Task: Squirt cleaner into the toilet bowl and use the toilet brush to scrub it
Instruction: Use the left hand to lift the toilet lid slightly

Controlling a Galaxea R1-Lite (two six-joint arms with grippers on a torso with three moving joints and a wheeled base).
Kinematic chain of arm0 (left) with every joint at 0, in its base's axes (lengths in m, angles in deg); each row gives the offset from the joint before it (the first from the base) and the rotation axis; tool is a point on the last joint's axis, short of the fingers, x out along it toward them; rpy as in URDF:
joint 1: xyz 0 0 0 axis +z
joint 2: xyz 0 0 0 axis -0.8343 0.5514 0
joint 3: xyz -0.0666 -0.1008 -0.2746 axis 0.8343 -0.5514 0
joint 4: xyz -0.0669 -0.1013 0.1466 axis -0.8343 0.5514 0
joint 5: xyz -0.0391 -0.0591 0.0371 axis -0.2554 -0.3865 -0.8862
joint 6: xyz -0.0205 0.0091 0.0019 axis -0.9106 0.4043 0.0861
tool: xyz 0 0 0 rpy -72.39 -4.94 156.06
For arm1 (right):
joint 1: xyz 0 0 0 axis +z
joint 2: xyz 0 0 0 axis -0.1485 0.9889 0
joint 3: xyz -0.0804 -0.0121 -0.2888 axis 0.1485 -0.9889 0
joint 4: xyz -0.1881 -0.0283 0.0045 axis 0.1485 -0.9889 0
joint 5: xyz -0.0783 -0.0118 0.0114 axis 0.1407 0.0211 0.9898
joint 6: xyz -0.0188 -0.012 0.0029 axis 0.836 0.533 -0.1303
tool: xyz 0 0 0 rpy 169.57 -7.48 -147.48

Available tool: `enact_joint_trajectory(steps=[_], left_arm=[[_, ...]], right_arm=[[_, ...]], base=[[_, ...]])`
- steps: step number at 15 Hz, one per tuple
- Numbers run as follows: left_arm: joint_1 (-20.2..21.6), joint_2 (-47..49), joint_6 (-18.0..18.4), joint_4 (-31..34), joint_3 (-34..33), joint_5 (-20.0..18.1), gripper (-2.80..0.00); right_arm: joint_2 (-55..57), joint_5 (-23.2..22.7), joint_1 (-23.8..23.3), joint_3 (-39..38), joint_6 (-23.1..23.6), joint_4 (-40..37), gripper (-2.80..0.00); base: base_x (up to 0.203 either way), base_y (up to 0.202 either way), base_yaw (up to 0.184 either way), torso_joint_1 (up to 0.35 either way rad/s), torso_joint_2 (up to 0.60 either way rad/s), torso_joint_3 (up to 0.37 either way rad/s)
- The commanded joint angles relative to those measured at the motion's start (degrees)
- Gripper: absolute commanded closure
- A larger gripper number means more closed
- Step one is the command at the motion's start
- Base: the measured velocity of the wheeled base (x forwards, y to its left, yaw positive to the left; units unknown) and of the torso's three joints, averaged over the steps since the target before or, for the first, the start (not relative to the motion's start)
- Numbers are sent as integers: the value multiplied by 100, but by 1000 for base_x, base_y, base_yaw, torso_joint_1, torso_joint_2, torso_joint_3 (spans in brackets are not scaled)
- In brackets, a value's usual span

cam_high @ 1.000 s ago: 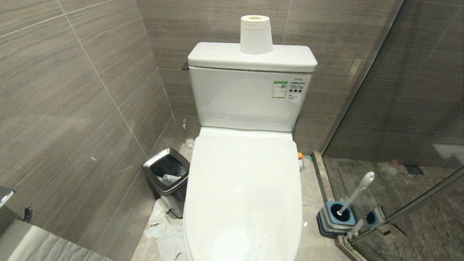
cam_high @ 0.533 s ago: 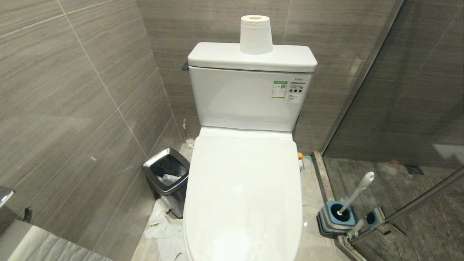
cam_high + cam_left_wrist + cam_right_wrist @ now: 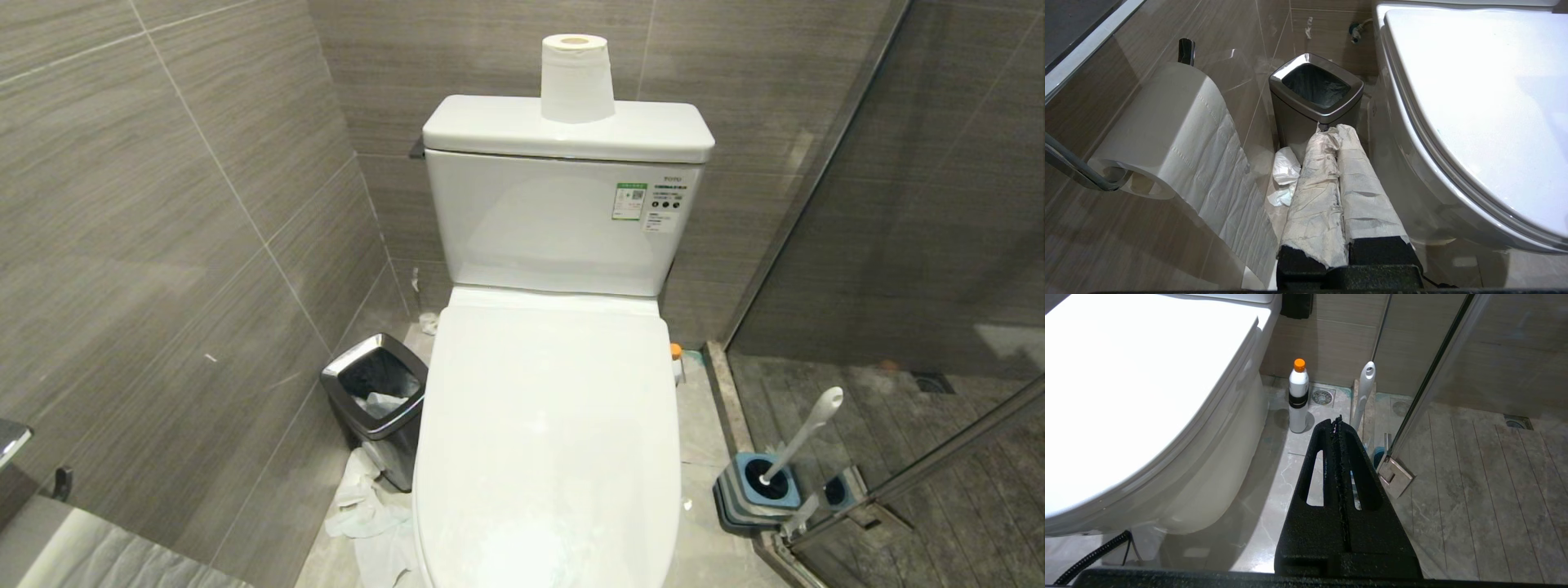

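White ceramic toilet bowl (image 3: pixel 547 441) has its lid down. Orange-capped whitish cleaner bottle (image 3: pixel 1298 398) stands just beside its edge, slim white toilet brush (image 3: pixel 1363 392) near; both the left claw (image 3: pixel 1337 132) and right claw (image 3: pixel 1337 420) are clenched, empty.

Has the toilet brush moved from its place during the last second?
No. The toilet brush leans in its holder beside the glass door frame exactly as before, handle tip at the same spot.

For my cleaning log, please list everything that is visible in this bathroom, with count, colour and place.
toilet: one, white, centre, lid shut
paper roll: one, white, standing on the tank
hanging paper roll: one, white, on the wall holder
bin: one, steel, left of the toilet
crumpled paper: several pieces, white, floor by the bin
cleaner: one, whitish, orange cap, floor right of the toilet
toilet brush: one, white, in a blue holder by the glass door
left end effector: paper-wrapped, shut
right end effector: black, shut
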Motion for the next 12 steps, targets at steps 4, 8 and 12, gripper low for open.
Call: enact_joint_trajectory(steps=[4,8,12], left_arm=[[0,0,60,-2,-44,-7,0],[0,0,60,-2,-44,-7,0],[0,1,243,-58,166,-51,0]], right_arm=[[-4,-4,-2,-70,4,2,0],[-4,-4,-2,-70,4,2,0],[-4,-4,-2,-70,4,2,0]], base=[[0,0,0,0,0,0],[0,0,0,0,0,0],[0,0,0,0,0,0]])
